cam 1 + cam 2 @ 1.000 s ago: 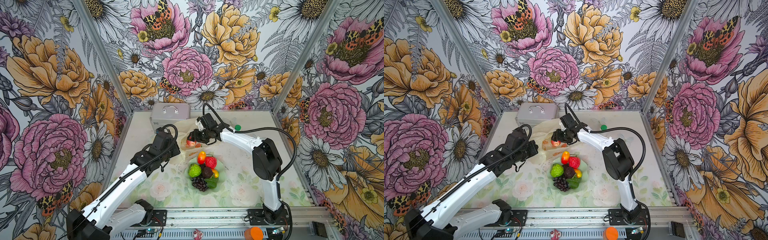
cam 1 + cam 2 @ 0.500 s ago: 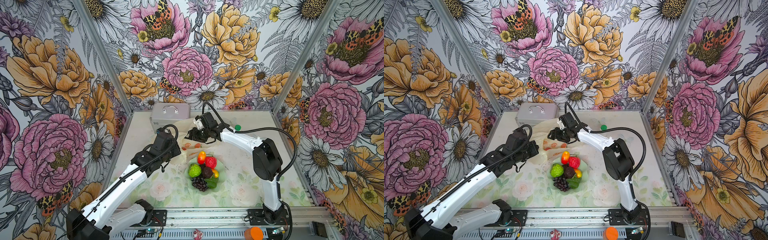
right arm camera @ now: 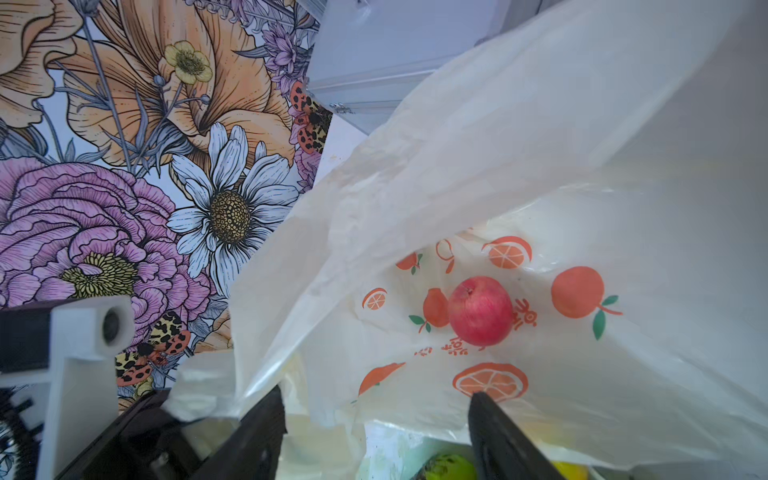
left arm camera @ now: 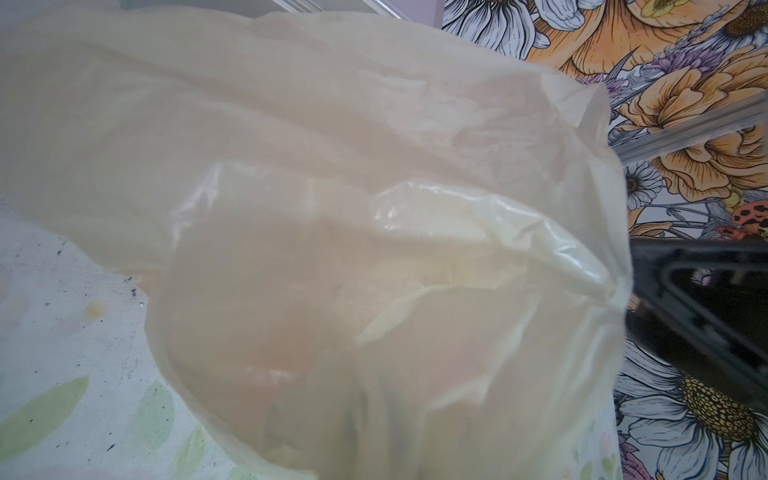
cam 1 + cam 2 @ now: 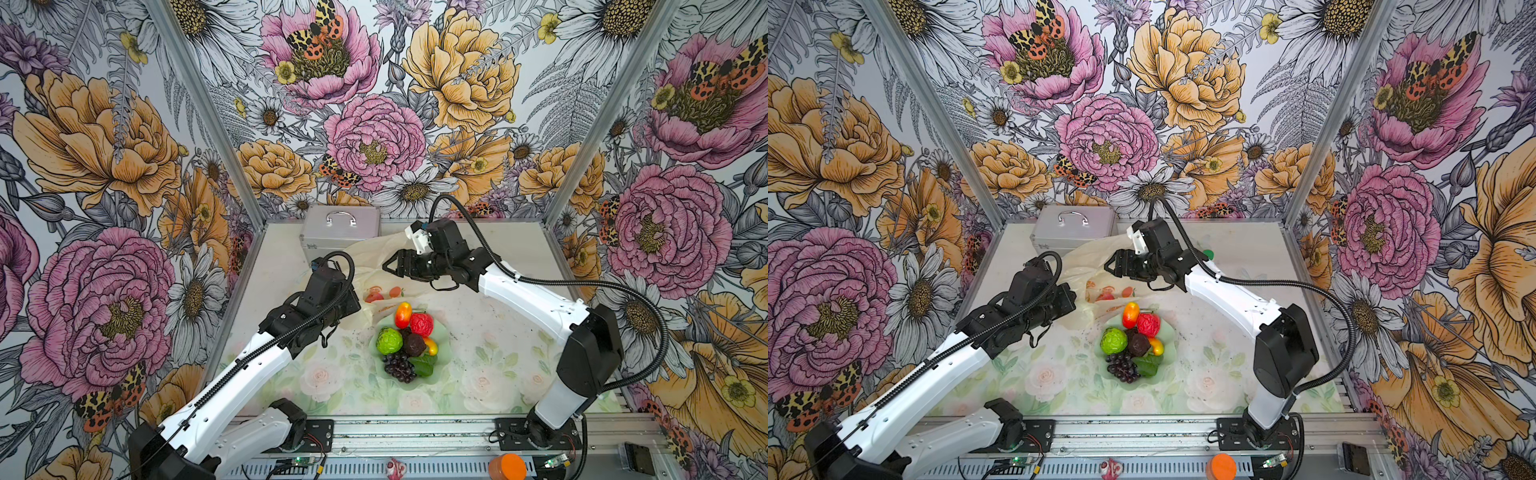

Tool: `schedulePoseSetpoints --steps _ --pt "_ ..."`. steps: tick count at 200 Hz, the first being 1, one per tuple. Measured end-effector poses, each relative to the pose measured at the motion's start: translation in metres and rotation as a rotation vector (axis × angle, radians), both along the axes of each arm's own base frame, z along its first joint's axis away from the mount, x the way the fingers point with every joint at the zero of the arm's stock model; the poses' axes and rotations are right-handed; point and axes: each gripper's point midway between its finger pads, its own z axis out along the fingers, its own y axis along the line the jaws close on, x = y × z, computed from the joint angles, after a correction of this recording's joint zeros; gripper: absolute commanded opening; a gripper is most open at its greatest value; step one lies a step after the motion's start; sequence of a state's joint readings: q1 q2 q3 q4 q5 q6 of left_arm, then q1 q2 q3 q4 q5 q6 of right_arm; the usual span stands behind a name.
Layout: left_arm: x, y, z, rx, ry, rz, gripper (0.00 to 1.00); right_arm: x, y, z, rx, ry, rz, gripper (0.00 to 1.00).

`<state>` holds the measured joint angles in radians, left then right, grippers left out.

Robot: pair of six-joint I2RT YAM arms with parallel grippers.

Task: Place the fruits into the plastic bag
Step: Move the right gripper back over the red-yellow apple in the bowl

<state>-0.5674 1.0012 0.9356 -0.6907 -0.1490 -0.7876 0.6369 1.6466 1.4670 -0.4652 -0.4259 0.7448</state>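
Note:
The plastic bag [image 5: 370,259] lies open behind the bowl, and its pale film fills the left wrist view [image 4: 332,208]. My left gripper [image 5: 356,306] is shut on the bag's near edge; the film hides its jaws. The right gripper [image 3: 376,419] hovers open and empty over the bag mouth, also in a top view [image 5: 1111,266]. A red-pink apple [image 3: 481,311] rests inside the bag. In the bowl sit a mango [image 5: 403,314], a red berry [image 5: 421,324], a green ball [image 5: 389,340], an avocado [image 5: 414,345], grapes [image 5: 399,368] and a second mango [image 5: 431,345].
The fruits sit in a pale green scalloped bowl [image 5: 445,353] at mid-table. A silver metal case [image 5: 340,228] stands at the back left, touching the bag. A small green cap [image 5: 1207,253] lies behind the right arm. An orange object [image 5: 507,467] rests on the front rail.
The right gripper has risen clearly and drawn back from the apple, which now lies lower inside the bag. The left arm has not moved.

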Motion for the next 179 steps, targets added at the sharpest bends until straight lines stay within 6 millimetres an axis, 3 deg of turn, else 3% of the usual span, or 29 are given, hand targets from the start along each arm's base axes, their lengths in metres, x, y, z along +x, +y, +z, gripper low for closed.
schedulePoseSetpoints --steps 21,45,50,60,64,69,118,179 --pt "-0.001 0.001 -0.001 0.000 0.001 0.000 0.00 -0.014 -0.019 0.012 -0.023 -0.030 -0.020 0.73" --pt "-0.003 0.002 -0.001 -0.001 -0.001 0.000 0.00 -0.031 -0.043 0.010 -0.081 -0.040 -0.039 0.75" --pt "-0.003 0.002 -0.001 -0.002 -0.004 -0.001 0.00 -0.035 -0.048 0.008 -0.094 -0.035 -0.043 0.84" --pt "-0.003 0.002 0.001 -0.005 -0.008 0.000 0.00 -0.044 -0.058 0.001 -0.129 -0.019 -0.049 0.88" --pt "-0.004 0.003 0.001 -0.006 -0.009 0.000 0.00 -0.047 -0.061 -0.003 -0.146 -0.017 -0.045 0.97" --pt "-0.004 0.003 0.002 -0.008 -0.011 0.000 0.00 -0.050 -0.065 -0.008 -0.162 -0.002 -0.050 0.99" --pt "-0.004 0.003 0.002 -0.009 -0.014 0.001 0.00 -0.076 -0.090 -0.065 -0.307 0.141 -0.049 0.99" --pt "-0.006 0.004 -0.003 -0.005 -0.003 0.000 0.00 -0.079 -0.096 -0.103 -0.394 0.226 -0.048 0.91"
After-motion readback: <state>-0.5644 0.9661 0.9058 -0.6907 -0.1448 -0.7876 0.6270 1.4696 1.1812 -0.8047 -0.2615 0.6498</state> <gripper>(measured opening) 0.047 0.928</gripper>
